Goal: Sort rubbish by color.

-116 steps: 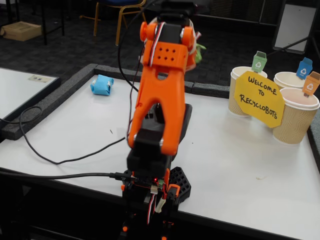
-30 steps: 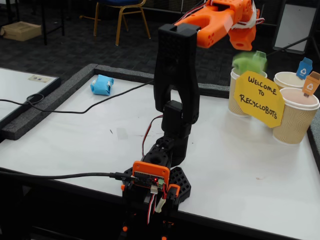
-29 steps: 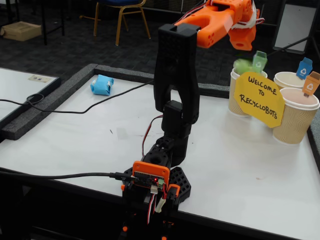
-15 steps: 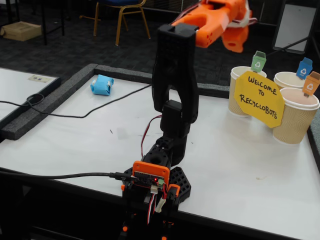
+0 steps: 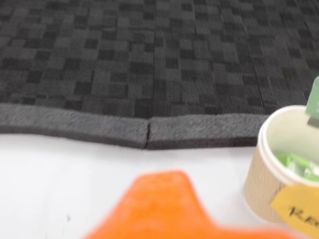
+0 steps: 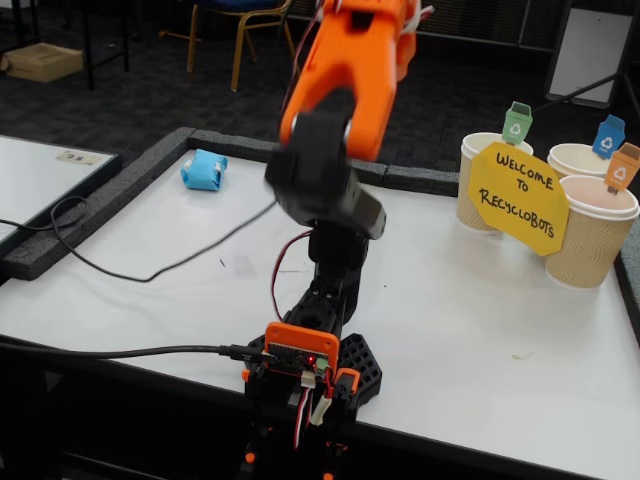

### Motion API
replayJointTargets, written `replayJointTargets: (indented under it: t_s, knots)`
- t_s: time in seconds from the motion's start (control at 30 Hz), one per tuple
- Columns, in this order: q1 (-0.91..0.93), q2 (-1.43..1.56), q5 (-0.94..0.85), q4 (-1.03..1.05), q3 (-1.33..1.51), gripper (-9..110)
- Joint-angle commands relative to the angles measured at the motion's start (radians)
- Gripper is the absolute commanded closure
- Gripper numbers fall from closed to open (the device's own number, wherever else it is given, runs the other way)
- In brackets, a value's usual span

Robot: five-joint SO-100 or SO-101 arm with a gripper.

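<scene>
Here, gripper point(image 5: 164, 209): only a blurred orange finger shows low in the wrist view; whether parted or closed cannot be told.
Green wad point(image 5: 299, 167): inside the paper cup point(image 5: 271, 149) at right, apparently loose.
Blue wad point(image 6: 204, 169): far left on the white table point(image 6: 480, 320), well apart.

Dark checkered carpet point(image 6: 130, 95) covers the floor — a yellow-legged chair point(image 6: 245, 25) stands behind the white counter point(image 6: 480, 330), which is edged with grey foam point(image 6: 90, 215).
</scene>
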Motion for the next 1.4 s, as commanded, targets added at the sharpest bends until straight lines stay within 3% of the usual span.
replayJointTargets:
  t_s: [0.0,0.3,0.77,1.1,1.23,1.37]
  knots:
    - [-0.026,0.276,-0.015,-0.002,0.117,101]
    - [-0.005,0.643,-0.003,0.038,0.402,101]
    - [0.011,0.721,-0.002,0.054,0.64,101]
    - [-0.482,0.696,-0.015,0.008,0.537,101]
    - [-0.64,0.537,-0.015,0.044,0.416,101]
    - [-0.678,0.282,-0.015,0.091,0.239,101]
